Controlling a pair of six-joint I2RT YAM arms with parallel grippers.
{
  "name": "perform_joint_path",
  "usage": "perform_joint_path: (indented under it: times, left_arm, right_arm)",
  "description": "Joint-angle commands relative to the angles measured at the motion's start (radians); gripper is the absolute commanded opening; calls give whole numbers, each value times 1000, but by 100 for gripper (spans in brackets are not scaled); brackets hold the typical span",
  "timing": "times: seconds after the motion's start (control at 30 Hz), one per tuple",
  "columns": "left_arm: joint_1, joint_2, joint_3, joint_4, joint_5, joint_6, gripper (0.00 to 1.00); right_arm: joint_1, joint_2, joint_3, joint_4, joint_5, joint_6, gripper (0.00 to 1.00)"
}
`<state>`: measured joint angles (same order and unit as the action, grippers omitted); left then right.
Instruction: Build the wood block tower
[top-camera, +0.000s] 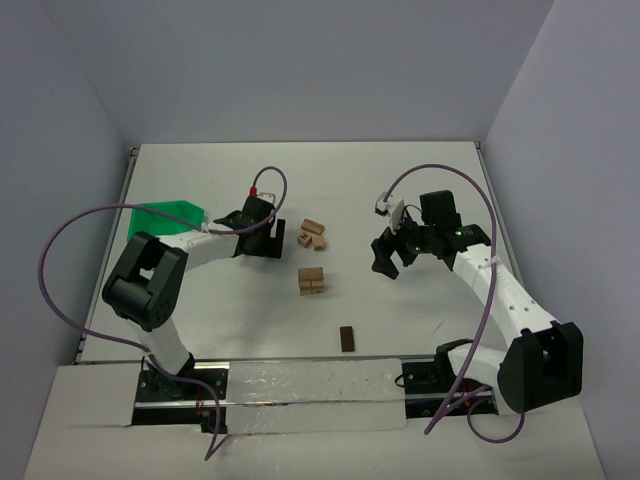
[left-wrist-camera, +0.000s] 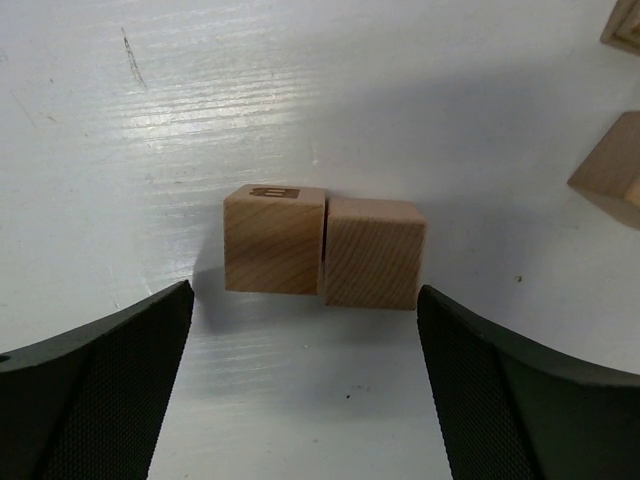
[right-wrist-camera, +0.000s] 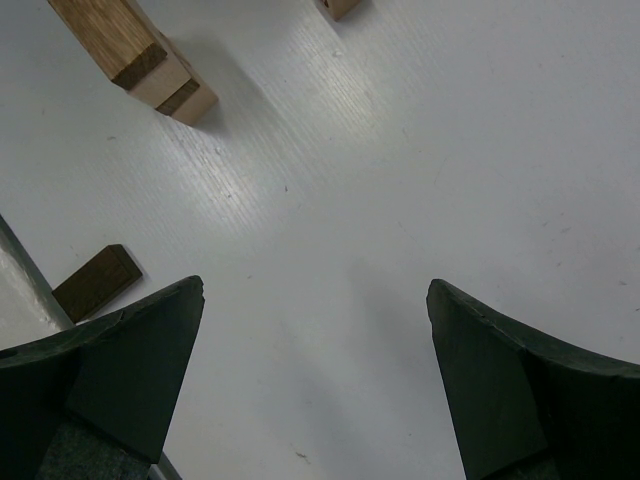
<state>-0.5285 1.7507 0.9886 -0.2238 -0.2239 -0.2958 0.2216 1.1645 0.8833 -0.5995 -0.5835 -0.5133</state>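
The left hand stood wide over the white worktop, its black textured fingers clear of everything. Just beyond the fingertips, in the gap between them, sat two light-tan wooden cubes, side by side and touching; neither met a finger. More loose tan wooden blocks lay just past that hand, to its right. The tower, a short upright stack of tan blocks, stood between the two hands, apart from both. The right hand was also wide, holding nothing, with bare worktop under it. A small dark brown flat block lay off its left finger. A green plastic bin sat to the left of the left hand.
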Motion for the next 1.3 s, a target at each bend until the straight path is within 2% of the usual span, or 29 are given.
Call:
perform_joint_path:
  times: [0.0, 0.03, 0.13, 0.2, 0.27, 0.33, 0.37, 0.43, 0.47, 0.63, 0.73, 0.9, 1.27]
  left_arm:
    - [2, -79, 66, -23, 17, 99, 99]
    - [2, -101, 80, -27, 32, 137, 99]
    - [10, -171, 106, -64, 180, 425, 99]
    - [44, -239, 127, -113, 411, 605, 99]
    - [73, -249, 182, -166, 545, 745, 98]
    - [106, -230, 249, -276, 634, 915, 95]
    - [109, -210, 280, -285, 684, 930, 94]
    - [158, -144, 364, -435, 799, 1170, 89]
    - [172, -119, 387, -484, 834, 1235, 87]
    - [229, 38, 508, -708, 904, 1525, 81]
    - [250, 86, 532, -746, 963, 1578, 80]
    - [251, 107, 475, -658, 964, 1568, 80]
    - [251, 170, 426, -572, 960, 1569, 79]
  right_arm:
    - [-5, -18, 39, -6, 4, 9, 100]
    - [-4, -18, 38, -5, 4, 9, 100]
    - [-4, -14, 37, -3, -3, 9, 100]
    - [-5, -10, 39, -5, -7, 7, 100]
    - [-4, -6, 42, -5, -8, 6, 100]
    - [-4, -4, 42, -5, -10, 6, 100]
    - [-4, -1, 40, -5, -12, 7, 100]
    - [-4, 2, 43, -5, -13, 7, 100]
    - [-4, 1, 44, -7, -13, 7, 100]
    - [-4, -8, 36, -8, -5, 5, 100]
    - [-4, -12, 25, -2, -3, 1, 100]
    - [-4, 8, 20, 1, -9, -1, 100]
    - [-4, 37, 31, 3, -10, -2, 100]
